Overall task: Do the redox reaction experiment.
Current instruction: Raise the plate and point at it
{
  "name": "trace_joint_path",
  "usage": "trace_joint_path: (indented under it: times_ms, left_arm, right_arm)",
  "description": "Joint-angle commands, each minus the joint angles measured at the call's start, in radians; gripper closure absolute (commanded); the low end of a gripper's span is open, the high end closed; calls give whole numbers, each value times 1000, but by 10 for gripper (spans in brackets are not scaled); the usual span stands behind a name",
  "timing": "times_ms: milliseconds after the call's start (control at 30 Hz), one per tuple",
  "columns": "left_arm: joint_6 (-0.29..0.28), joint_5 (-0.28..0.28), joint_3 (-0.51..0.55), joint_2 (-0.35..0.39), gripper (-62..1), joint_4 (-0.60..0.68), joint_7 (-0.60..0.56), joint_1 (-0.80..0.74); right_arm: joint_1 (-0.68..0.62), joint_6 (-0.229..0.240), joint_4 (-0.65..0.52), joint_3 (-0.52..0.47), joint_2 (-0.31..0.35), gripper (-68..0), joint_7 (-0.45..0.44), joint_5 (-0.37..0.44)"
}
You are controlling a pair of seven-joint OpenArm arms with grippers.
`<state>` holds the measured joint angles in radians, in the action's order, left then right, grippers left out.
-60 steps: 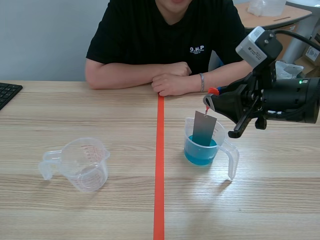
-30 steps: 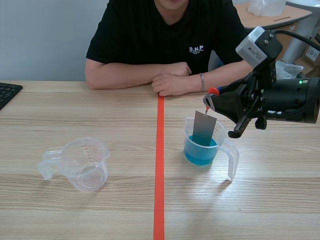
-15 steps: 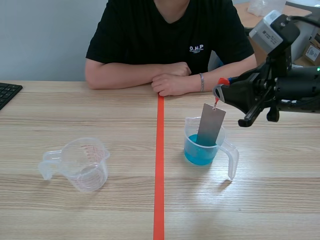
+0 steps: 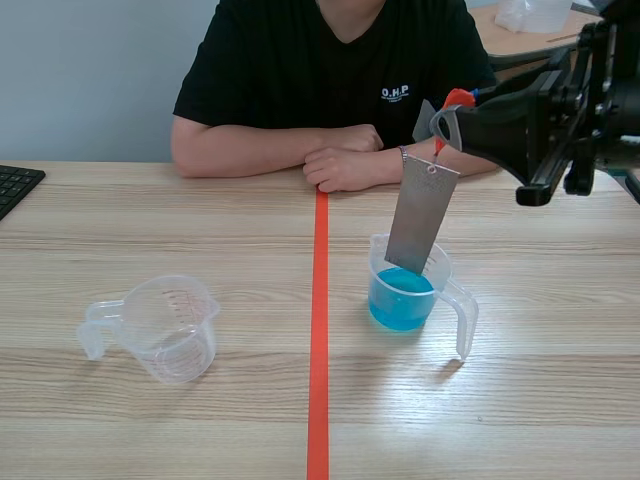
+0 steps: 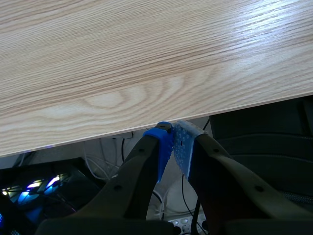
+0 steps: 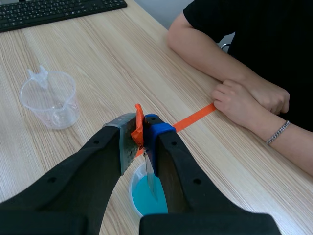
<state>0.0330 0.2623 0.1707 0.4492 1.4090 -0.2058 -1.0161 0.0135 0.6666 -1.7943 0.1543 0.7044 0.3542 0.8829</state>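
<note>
In the scene view, my right end effector (image 4: 447,113) is raised above the surface (image 4: 200,230), clenched on an orange-red tab (image 4: 458,97). A grey metal strip (image 4: 422,215) hangs tilted from that tab. The strip's lower end sits inside the rim of the measuring cup of blue liquid (image 4: 405,300), at or just above the liquid. I cannot tell whether it touches.

I judge the dipping step to be in hand or nearly over. Lifting the strip clear and setting it down is what remains, perhaps in the empty measuring cup (image 4: 165,328), well apart across the tape line (image 4: 318,350). The strip looks flat and an even dull grey, with no coating that I can make out. A person (image 4: 340,90) sits across from me, arms folded.

In the left wrist view, my left end effector (image 5: 172,143) is closed on nothing, blue pads together. It hangs just off the edge of the surface (image 5: 146,58), taking no part.

In the right wrist view, the orange-red tab (image 6: 138,128) is pinched in my right end effector (image 6: 142,129). The metal strip (image 6: 150,176) shows edge-on beneath it, pointing down into the measuring cup of blue liquid (image 6: 133,188) right under me. The empty measuring cup (image 6: 49,100) stands ahead, nearer the keyboard (image 6: 49,10).
</note>
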Motion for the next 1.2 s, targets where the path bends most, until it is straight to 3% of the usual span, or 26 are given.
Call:
trace_joint_path:
  times_ms: [0, 467, 833, 967, 1167]
  left_arm:
    - [-1, 3, 3, -2, -49, 13, -10, 0]
    - [-2, 3, 3, -2, -49, 13, -10, 0]
    - [-6, 3, 2, 8, -49, 13, -13, 0]
    - [-48, 3, -4, 62, -49, 24, -37, 3]
    - [-64, 7, -4, 198, -49, 69, -40, 44]
  right_arm:
    - [19, -4, -16, -25, 23, -13, -3, 27]
    - [19, -3, -51, -143, 24, -13, 76, 131]
    - [19, -3, -59, -151, 24, -13, 116, 173]
    - [19, -3, -62, -151, 24, -13, 116, 177]
    - [19, -3, -62, -151, 24, -13, 116, 178]
